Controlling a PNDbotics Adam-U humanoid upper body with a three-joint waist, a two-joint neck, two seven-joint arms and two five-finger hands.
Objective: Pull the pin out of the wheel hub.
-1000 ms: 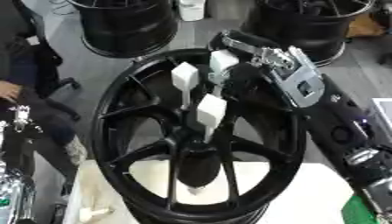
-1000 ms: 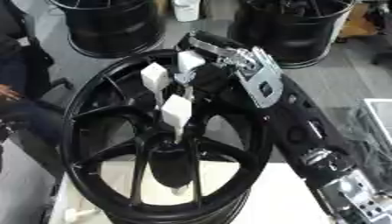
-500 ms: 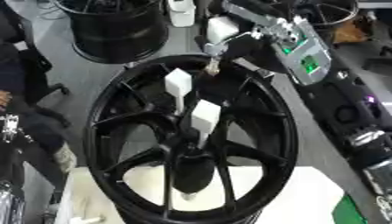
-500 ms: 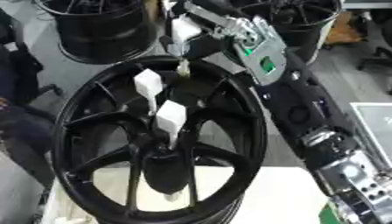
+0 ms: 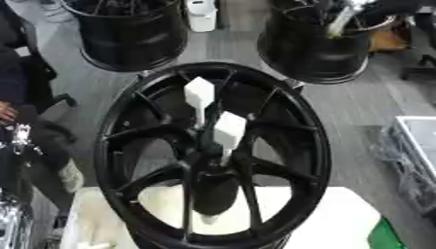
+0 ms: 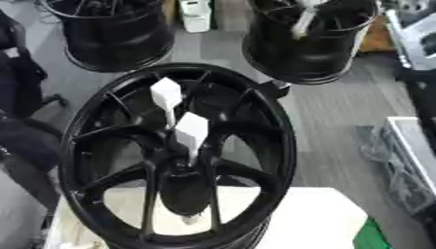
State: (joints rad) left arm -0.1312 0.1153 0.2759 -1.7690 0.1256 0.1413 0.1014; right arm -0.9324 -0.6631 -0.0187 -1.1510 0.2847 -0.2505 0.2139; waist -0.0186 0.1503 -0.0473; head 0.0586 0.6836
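Right now I see the big black wheel hub [image 5: 128, 146] in the middle of the frame. It lies flat on its side with its spokes facing up. Its bottom rests on the white table [image 5: 340, 219] in the lower part of the frame.

Two white pins stick out of the middle of the wheel. The upper pin [image 5: 199, 95] has a blocky white head and sits a bit to the left, up near the top spokes. The lower pin [image 5: 230, 130] has the same kind of head and sits just beside it, lower and to the right. Each one has a thin stem that runs down to the dark center where the spokes meet. The two heads are close together but I do not see them touch.

Only a little of my robot hands shows in the views, so I cannot say how wide they are. My right hand is holding a white pin at the top right.

At the lower left edge there is a shiny silver part [image 5: 10, 231]. It is my left hand.

Behind the wheel, on the grey floor, two more black rims stand at the top, the left rim [image 5: 128, 34] and the right rim [image 5: 328, 41]. A small white container [image 5: 202, 13] sits between them. A green thing [image 5: 390, 238] peeks in at the lower right corner.
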